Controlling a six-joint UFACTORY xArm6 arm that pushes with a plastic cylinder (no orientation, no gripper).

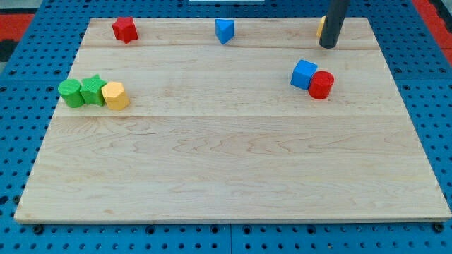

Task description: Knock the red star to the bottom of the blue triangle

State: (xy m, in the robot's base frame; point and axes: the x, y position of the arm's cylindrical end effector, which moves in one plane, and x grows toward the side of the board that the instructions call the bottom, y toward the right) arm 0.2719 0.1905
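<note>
The red star [125, 29] lies near the board's top left corner. The blue triangle [224, 31] lies at the top middle, well to the right of the star. My tip [327, 46] rests on the board at the top right, far to the right of the triangle and farther still from the star. The rod hides most of a yellow block [321, 27] right behind it.
A blue cube [304, 74] touches a red cylinder [321, 85] at the right, below my tip. At the left edge a green cylinder [70, 92], a green star [92, 90] and a yellow hexagon [114, 95] sit in a row. The wooden board [233, 169] lies on blue pegboard.
</note>
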